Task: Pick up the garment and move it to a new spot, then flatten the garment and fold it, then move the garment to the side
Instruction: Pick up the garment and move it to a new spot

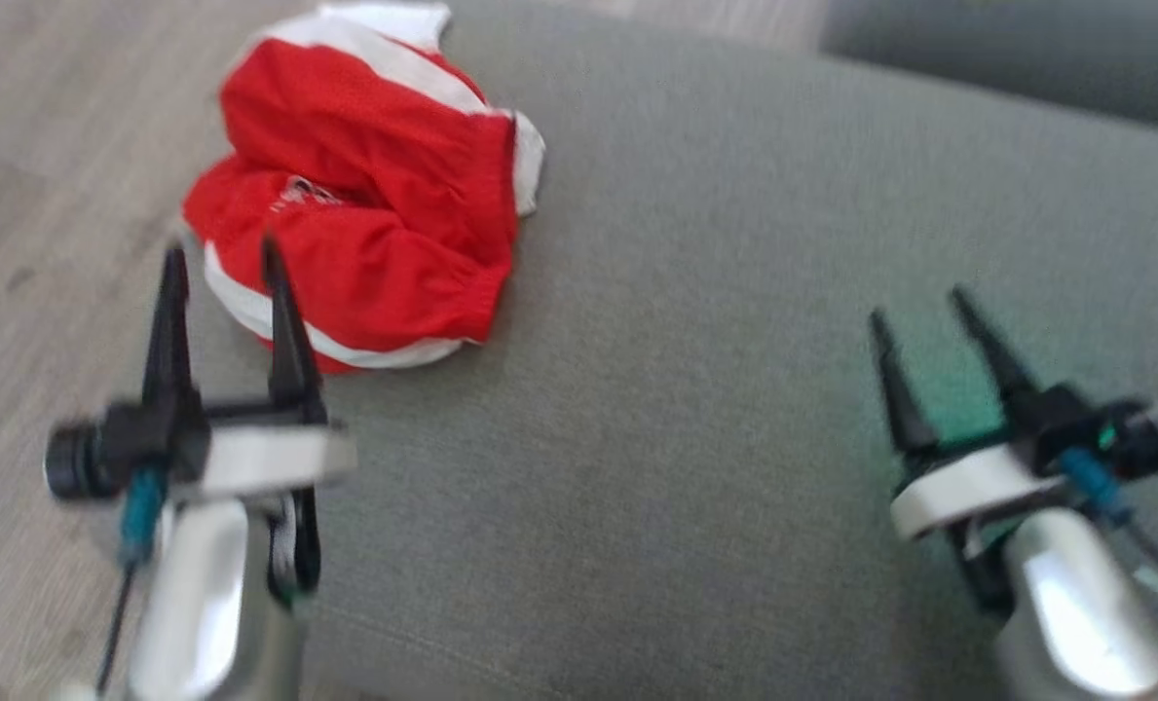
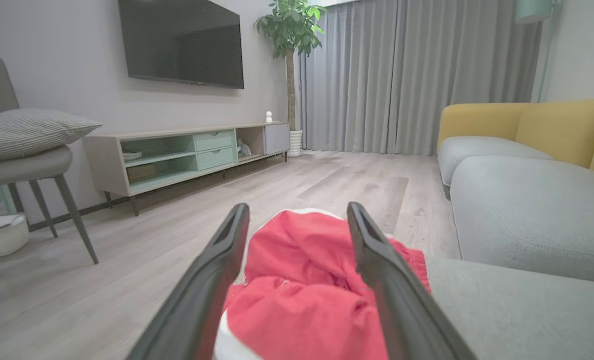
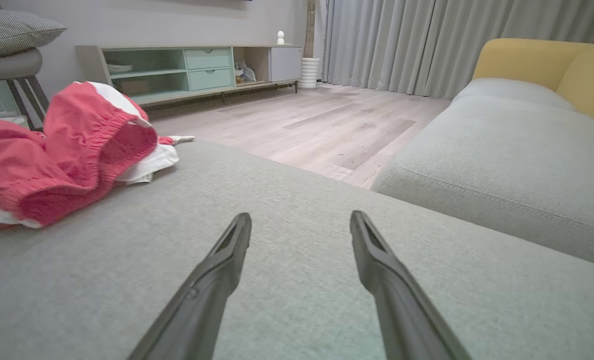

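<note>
Left gripper [image 1: 221, 248] and right gripper [image 1: 917, 305] are spread open; garment [image 1: 374, 195], bunched at cushion [image 1: 686, 389] edge, may be dragged off if pinched shallowly.

Living room, soft even light. Light wood-plank floor [image 2: 326, 185]. Pale wall [image 2: 52, 50] with a dark TV [image 2: 182, 42] mounted above a low media console [image 2: 187, 152], which has mint-green drawers and open shelves; small white figure [image 2: 269, 116] on top. Potted tree [image 2: 291, 30] in a white ribbed pot [image 2: 295, 142] beside grey floor-length curtains [image 2: 401, 75]. Sofa [image 2: 521, 122] with yellow back and grey seat cushions. Grey chair [image 2: 22, 167] at left, patterned cushion [image 2: 27, 130] on its seat. Grey fabric seat surface [image 2: 526, 310] in the foreground, just beside the sofa.
</note>
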